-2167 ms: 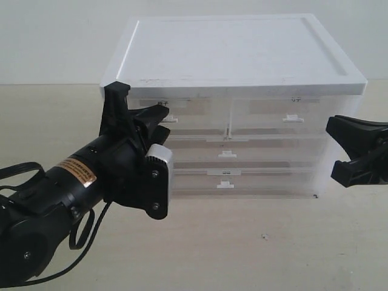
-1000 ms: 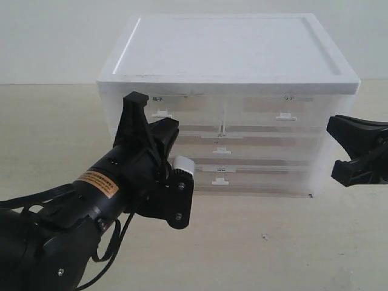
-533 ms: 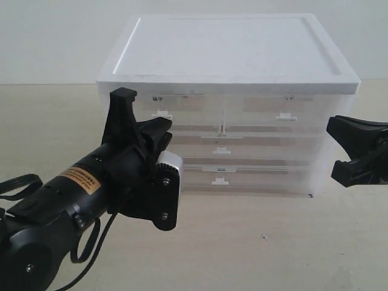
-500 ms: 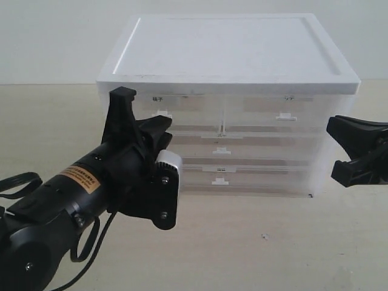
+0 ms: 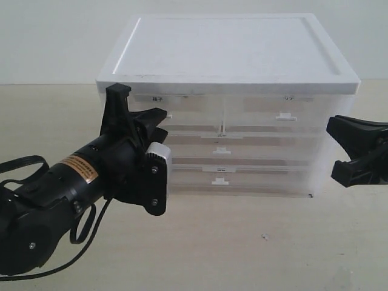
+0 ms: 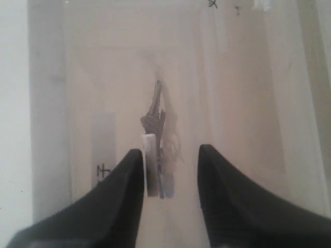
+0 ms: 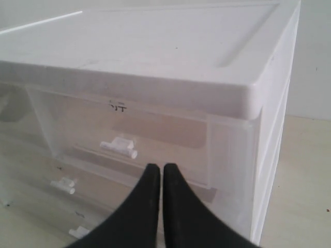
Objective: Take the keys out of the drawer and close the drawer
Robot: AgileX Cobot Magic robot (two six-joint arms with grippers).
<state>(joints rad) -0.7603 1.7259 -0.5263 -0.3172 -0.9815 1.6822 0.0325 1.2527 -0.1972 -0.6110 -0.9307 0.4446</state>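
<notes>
The drawer [image 5: 188, 112] is the upper-left half-width one in the white cabinet, under a strip label [image 5: 157, 97]; its front sits flush with its twin. My left gripper [image 5: 139, 103] is open right at this drawer's front. In the left wrist view its fingers [image 6: 170, 150] straddle the white tab handle [image 6: 150, 165], which lies against one finger. The keys [image 6: 155, 119] with their blue tag [image 6: 166, 183] show blurred through the translucent front. My right gripper [image 7: 158, 166] is shut on nothing and hangs off the cabinet's right front corner; its black body [image 5: 370, 151] is at the exterior view's right edge.
The cabinet's white top [image 5: 230, 48] overhangs the drawers. The twin half-width drawer [image 5: 285, 112] is upper right, with two full-width drawers [image 5: 221, 150] [image 5: 221, 180] below. Beige tabletop [image 5: 254, 242] spreads in front. My left arm's cable [image 5: 79, 224] loops near the table.
My left gripper has swung left and slightly up, back against the upper-left drawer's handle. The cabinet shifted a little early on, then stayed still. The right arm has not moved.
</notes>
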